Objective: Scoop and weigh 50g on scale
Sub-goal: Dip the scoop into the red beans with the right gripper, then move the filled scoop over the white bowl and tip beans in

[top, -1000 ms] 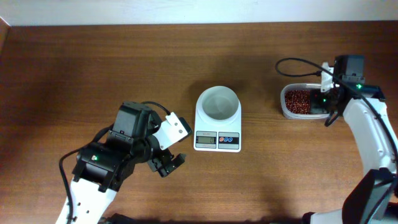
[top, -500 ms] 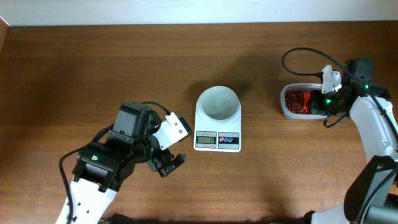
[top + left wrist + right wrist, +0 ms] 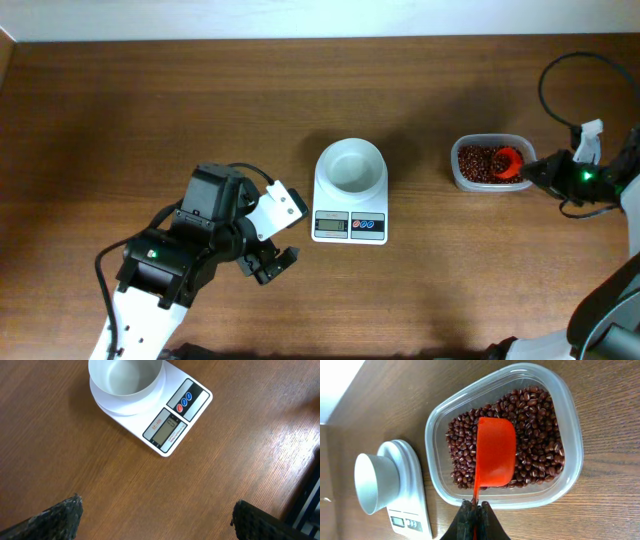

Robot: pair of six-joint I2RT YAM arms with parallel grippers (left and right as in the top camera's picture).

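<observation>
My right jaws are pinched tight on the thin handle of the orange scoop (image 3: 495, 450). Its cup lies over the beans (image 3: 535, 425), near the middle of the heap, handle pointing back toward me. The beans fill the clear tub (image 3: 572, 435), which sits on the counter (image 3: 200, 100) at the right side, apart from the scale (image 3: 349, 200). I cannot tell whether the cup carries any beans.

The scale stands at the middle of the counter, its display and its blue and red buttons on the near edge. The white bowl (image 3: 350, 165) sits on the platform behind them, with only its white inside showing.

My left jaws are spread as wide as they go and hold nothing. They hang above bare wood to the front left of the scale, well apart from the tub. In the left wrist view, one of the fingers (image 3: 55, 520) shows in each lower corner, and the scale lies ahead of them.
</observation>
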